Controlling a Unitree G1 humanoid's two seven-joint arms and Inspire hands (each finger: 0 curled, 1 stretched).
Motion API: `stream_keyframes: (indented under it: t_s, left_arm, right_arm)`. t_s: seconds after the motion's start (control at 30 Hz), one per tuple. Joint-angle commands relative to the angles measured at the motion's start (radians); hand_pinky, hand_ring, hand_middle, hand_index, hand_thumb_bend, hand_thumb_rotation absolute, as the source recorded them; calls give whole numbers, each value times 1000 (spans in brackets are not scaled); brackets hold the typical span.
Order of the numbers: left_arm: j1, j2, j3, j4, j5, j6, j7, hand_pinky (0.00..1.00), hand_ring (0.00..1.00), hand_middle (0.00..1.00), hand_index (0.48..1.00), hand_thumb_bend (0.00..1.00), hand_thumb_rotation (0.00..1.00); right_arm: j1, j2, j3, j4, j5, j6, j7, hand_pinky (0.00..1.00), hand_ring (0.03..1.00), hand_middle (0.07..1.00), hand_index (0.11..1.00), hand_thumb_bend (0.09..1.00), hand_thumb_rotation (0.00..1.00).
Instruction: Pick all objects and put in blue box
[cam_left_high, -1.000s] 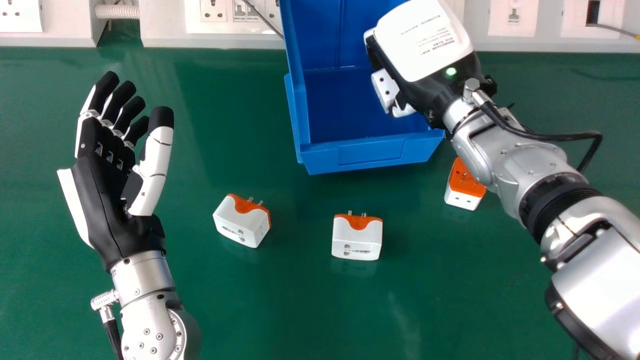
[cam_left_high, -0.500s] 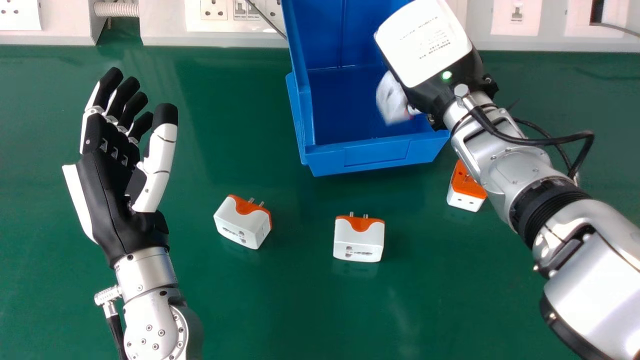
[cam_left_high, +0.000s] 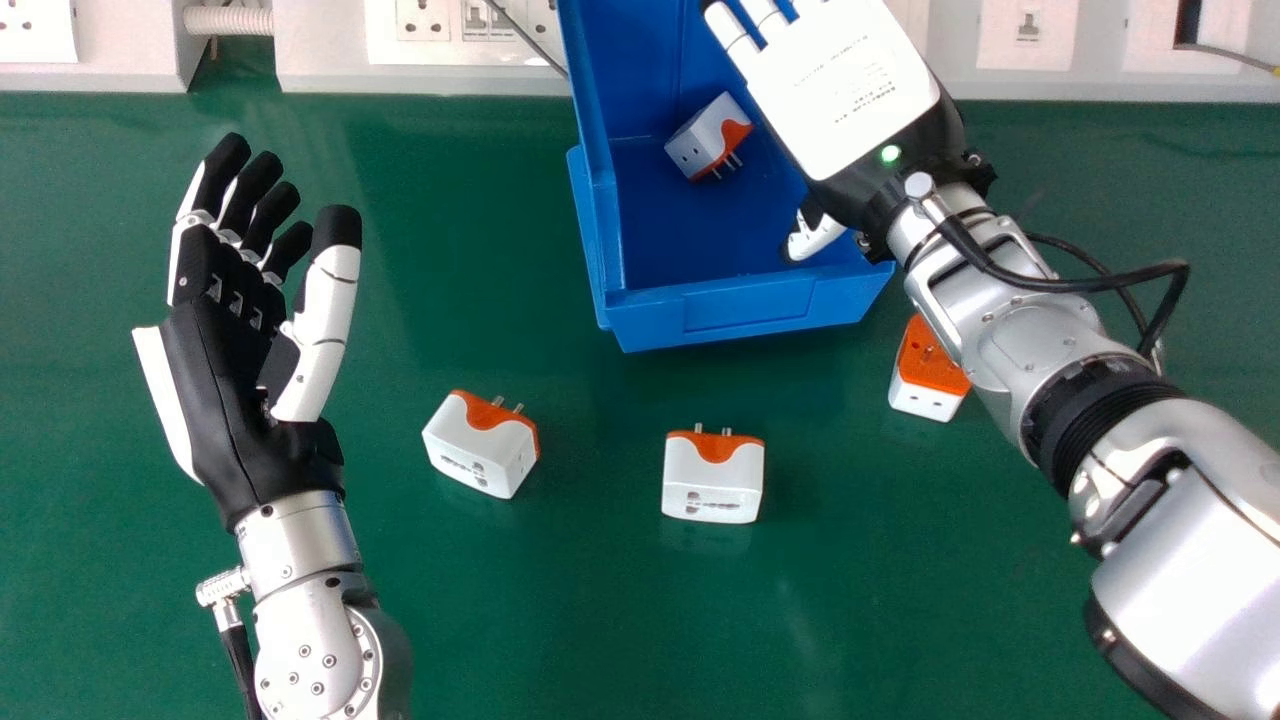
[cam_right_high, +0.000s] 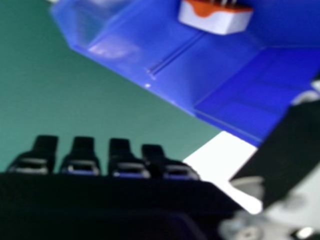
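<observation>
In the head view my right hand (cam_left_high: 842, 90) is over the right part of the blue box (cam_left_high: 755, 308), its fingers extended and holding nothing. A white and orange adapter (cam_left_high: 700, 137) lies inside the box, left of that hand. On the table are a left adapter (cam_left_high: 478, 447), a middle adapter (cam_left_high: 713, 480) and a right adapter (cam_left_high: 925, 372), the last partly hidden by my right forearm. My left hand (cam_left_high: 225, 390) is open at the left. The right hand view has my right hand (cam_right_high: 100, 200) beside the box (cam_right_high: 165, 65) with the dropped adapter (cam_right_high: 215, 17).
The green table (cam_left_high: 560, 610) extends around the box. A white trunking with sockets (cam_left_high: 320, 50) runs along the back edge. My silver right forearm crosses the right side of the table, with a black cable (cam_left_high: 1080, 283) looping off its wrist.
My right hand has opened and let go of the adapter, which now lies in the box. The left hand has shifted slightly to the right.
</observation>
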Motion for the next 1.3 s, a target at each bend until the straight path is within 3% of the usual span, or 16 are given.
stream_keyframes:
  t_s: [0.0,0.17,0.47,1.0,1.27]
  left_arm:
    - [-14,10,2,-10,8,-24,4,795,820,827,819,683,388]
    - [-13,10,2,-13,12,-21,11,790,817,825,819,683,388]
    - [-5,6,-2,-21,12,-22,11,783,812,821,819,683,388]
    - [10,0,-4,-35,-2,-16,0,786,811,821,820,684,389]
    - [17,-3,-6,-50,-2,0,2,791,811,821,821,687,392]
  right_arm:
    - [-52,-10,-3,-23,7,9,-22,988,992,992,991,992,482]
    - [-55,-9,-13,-27,17,4,-16,995,997,997,997,998,485]
    - [-47,-25,-39,-46,33,10,-22,999,1000,1000,1000,1000,478]
    - [74,-80,-248,-202,237,-54,-70,1000,1000,1000,1000,1000,524]
    - [189,-123,-364,-458,317,3,55,1000,1000,1000,1000,1000,538]
